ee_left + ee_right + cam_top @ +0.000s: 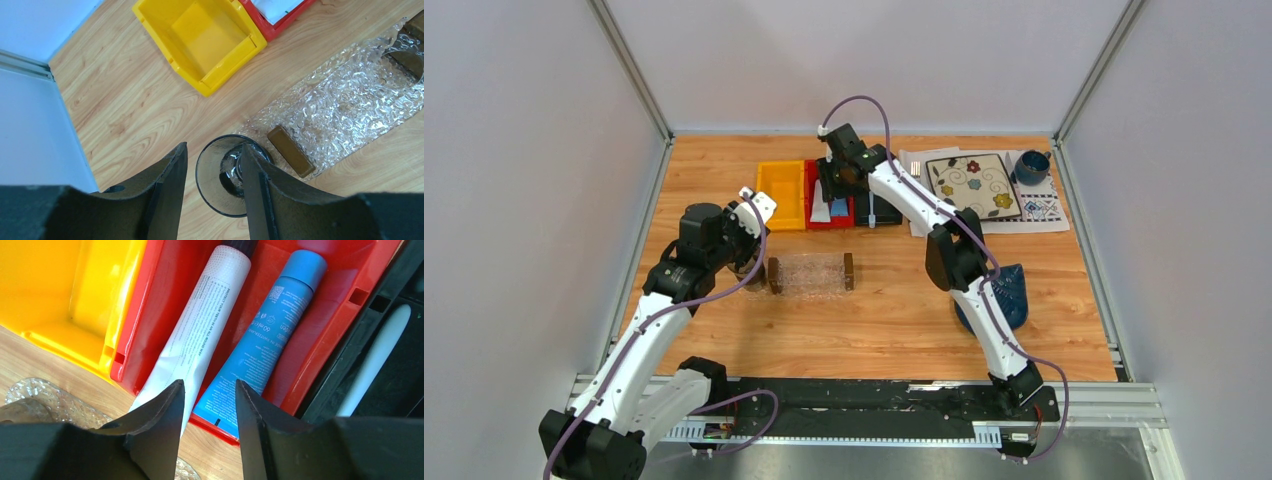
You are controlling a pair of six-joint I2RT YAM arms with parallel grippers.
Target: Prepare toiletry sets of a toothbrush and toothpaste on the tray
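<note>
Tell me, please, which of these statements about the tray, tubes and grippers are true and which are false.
1. The clear tray holds no toiletries. True.
2. Both tubes lie in the yellow bin. False: the white tube and blue tube lie in the red bin.
3. The right gripper is shut on the blue tube. False: its jaws stand open above the tubes.
4. A glass stands by the tray's end, under the left gripper. True.

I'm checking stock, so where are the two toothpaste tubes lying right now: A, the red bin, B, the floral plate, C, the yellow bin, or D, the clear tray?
A: the white tube and the blue tube lie side by side inside the red bin, seen from the right wrist.
</note>
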